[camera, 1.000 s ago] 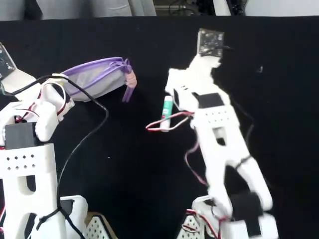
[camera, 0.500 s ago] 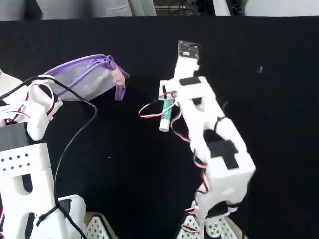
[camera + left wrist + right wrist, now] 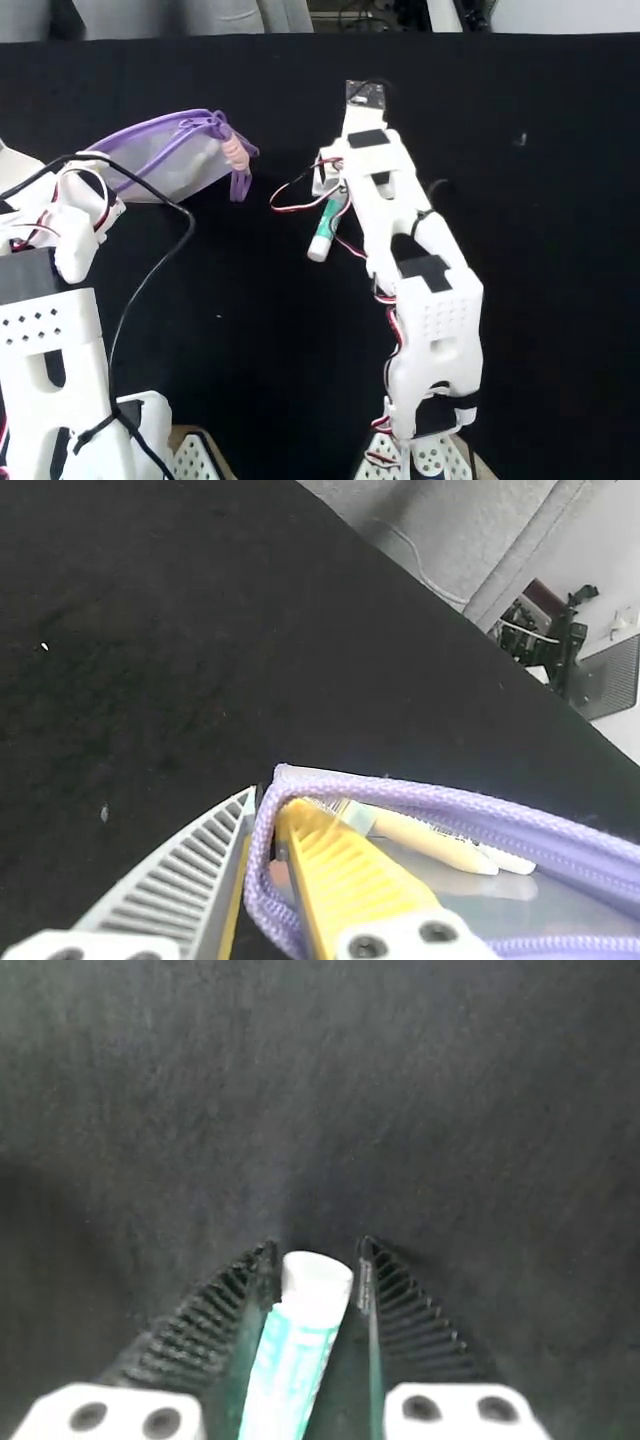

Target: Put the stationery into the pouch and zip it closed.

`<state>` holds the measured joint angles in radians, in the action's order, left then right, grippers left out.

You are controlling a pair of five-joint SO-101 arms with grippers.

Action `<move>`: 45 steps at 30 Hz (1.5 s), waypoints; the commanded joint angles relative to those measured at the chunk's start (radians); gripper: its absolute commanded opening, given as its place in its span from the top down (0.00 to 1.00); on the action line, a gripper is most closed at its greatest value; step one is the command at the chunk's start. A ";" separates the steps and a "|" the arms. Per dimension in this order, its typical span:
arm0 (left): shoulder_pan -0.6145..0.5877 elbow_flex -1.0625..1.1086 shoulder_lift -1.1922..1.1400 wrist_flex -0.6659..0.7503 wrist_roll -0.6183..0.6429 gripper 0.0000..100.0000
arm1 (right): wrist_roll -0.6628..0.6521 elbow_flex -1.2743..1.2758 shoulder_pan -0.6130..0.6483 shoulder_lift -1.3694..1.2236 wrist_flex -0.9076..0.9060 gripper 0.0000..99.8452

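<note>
Your right hand (image 3: 315,1252) is part open around what looks like a glue stick (image 3: 300,1325), down at the worktop (image 3: 560,200). Your left hand (image 3: 268,805) pinches the purple pouch (image 3: 165,165) rim. Carry the stick across, point it at the open mouth, then let go.

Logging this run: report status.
Left gripper shut on pouch rim. Right gripper part open around stick, apart from pouch. Black cable drapes by pouch.
</note>
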<state>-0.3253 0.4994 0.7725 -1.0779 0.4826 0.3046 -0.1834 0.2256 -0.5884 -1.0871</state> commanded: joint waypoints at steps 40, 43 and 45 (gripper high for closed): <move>0.036 0.025 -0.012 0.008 -0.006 0.97 | -0.196 -0.407 0.048 0.159 -0.262 0.98; 0.030 0.025 -0.012 0.008 -0.006 0.97 | -0.167 -0.401 0.037 0.163 -0.364 0.97; 0.030 0.025 -0.012 0.008 -0.006 0.97 | -0.095 -0.398 0.037 0.157 -0.442 0.95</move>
<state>-0.3099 0.5071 0.7725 -1.0702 0.4826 0.1435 -0.5378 0.2793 -0.5132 -1.4369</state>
